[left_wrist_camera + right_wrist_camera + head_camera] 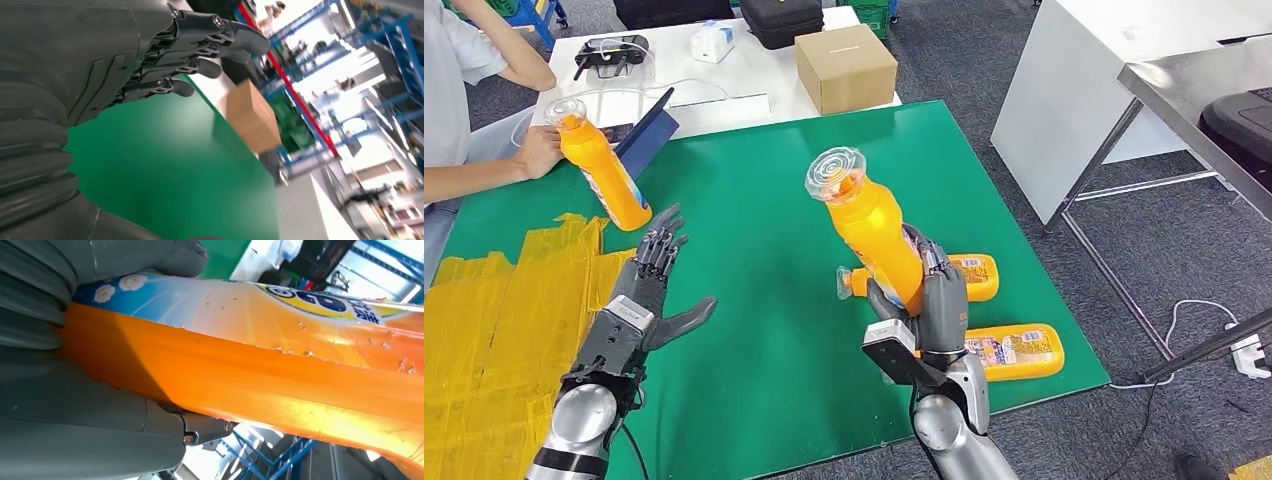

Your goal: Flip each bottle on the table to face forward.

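Right hand [929, 305] grips an upright orange plastic bottle [874, 235], its blue-and-yellow label writing unreadable; left hand [656, 272] hovers spread above the green tabletop [754, 200]

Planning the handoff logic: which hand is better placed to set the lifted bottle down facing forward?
Right. The right hand already grips the lifted bottle; the left hand is open, away from it.
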Controlling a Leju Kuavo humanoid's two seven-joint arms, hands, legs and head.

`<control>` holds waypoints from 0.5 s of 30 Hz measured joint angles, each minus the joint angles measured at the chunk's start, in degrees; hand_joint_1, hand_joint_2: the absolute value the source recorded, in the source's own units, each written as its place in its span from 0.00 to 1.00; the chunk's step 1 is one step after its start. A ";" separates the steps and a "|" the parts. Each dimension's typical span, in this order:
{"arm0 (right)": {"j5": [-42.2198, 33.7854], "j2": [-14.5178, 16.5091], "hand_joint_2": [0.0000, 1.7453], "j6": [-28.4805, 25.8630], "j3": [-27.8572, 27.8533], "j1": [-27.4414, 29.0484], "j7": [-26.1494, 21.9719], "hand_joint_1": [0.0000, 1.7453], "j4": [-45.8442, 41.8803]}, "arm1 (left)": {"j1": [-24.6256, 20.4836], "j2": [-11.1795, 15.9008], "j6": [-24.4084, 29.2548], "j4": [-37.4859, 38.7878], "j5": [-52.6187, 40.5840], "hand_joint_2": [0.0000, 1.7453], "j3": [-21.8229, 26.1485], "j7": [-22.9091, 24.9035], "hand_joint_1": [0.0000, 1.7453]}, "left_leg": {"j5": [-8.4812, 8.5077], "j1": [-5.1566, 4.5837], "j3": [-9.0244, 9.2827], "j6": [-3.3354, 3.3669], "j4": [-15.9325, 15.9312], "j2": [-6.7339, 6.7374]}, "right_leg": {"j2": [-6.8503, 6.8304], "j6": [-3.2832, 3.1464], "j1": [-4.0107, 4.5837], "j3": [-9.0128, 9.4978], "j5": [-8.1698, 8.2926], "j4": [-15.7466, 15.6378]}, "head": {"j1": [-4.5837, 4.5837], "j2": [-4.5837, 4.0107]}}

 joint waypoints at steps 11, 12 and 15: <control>-1.98 0.72 1.00 0.53 0.22 0.26 -2.62 1.00 -0.47 | -2.29 0.66 -13.40 0.63 13.32 1.00 -7.07 0.81 0.00 | 0.01 0.00 -0.03 0.00 0.00 0.00 | 0.00 0.00 0.00 0.00 0.00 0.01 | -0.01 0.00; -1.72 0.86 1.00 1.17 0.70 0.24 -2.45 1.00 -0.24 | -2.48 0.64 -13.49 0.63 13.71 1.00 -7.77 0.81 0.00 | 0.00 0.00 -0.03 0.00 0.00 0.00 | 0.00 0.00 0.00 0.00 0.00 0.01 | -0.01 0.00; -0.61 1.10 1.00 3.00 2.45 0.23 -1.52 1.00 0.96 | -2.65 0.63 -13.44 0.63 14.48 1.00 -9.21 0.80 0.00 | 0.00 0.00 -0.04 0.00 0.00 0.00 | -0.01 0.00 0.00 -0.01 0.00 0.01 | 0.00 0.00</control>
